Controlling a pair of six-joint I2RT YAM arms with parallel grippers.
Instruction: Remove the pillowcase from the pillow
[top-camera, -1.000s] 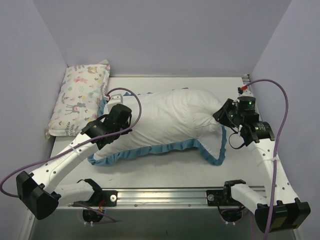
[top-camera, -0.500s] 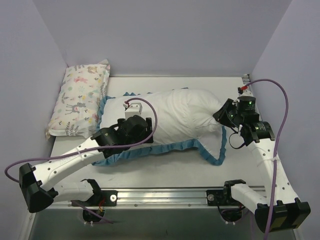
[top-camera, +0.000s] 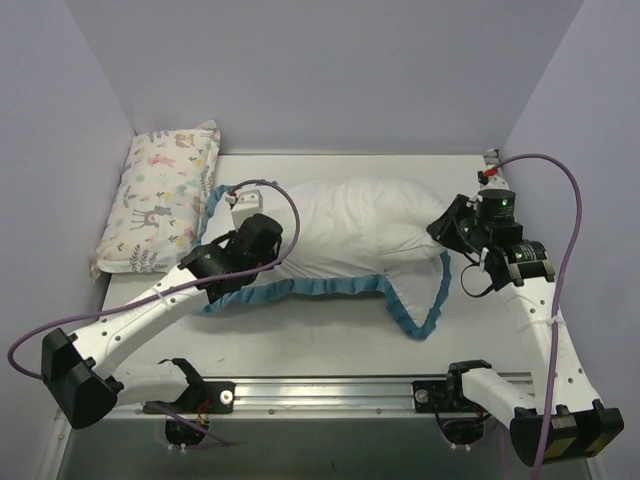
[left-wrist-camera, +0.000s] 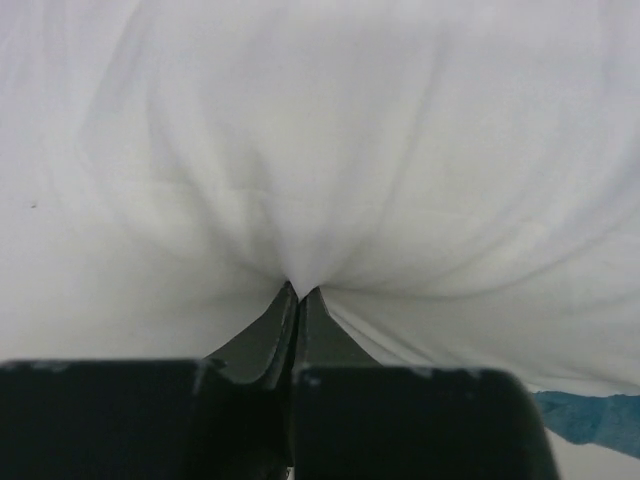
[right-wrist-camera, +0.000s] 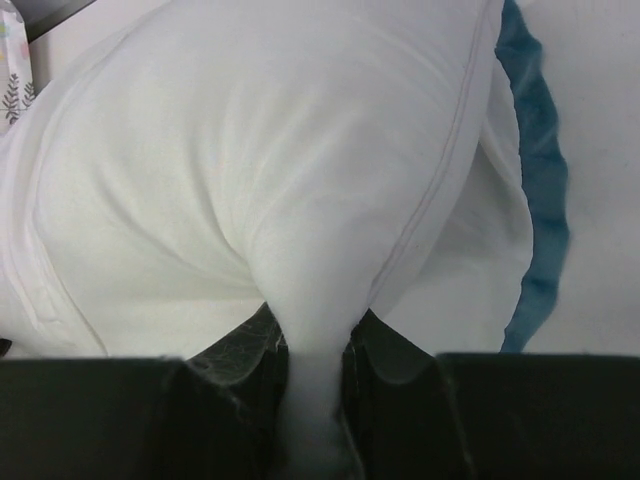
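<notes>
The pillowcase (top-camera: 330, 287) lies across the middle of the table, plain white side up, with its blue ruffled trim along the front edge and hanging at the right. My left gripper (top-camera: 270, 238) is on its left part. In the left wrist view that gripper (left-wrist-camera: 298, 292) is shut on a thin pinch of the pillowcase (left-wrist-camera: 320, 150). My right gripper (top-camera: 445, 232) is at the right end. There it (right-wrist-camera: 312, 350) is shut on a thick bunch of white cloth with a seam, which looks like a corner of the pillow (right-wrist-camera: 250, 180). The blue trim (right-wrist-camera: 535, 180) hangs beside it.
A small pastel animal-print pillow (top-camera: 165, 195) leans along the left wall at the back. A metal rail (top-camera: 330, 392) runs along the near edge between the two arm bases. Purple cables loop over both arms.
My left gripper swung right, then came back left, now pinching white fabric. The front blue trim has been drawn straighter and leftward. The right arm has barely moved.
</notes>
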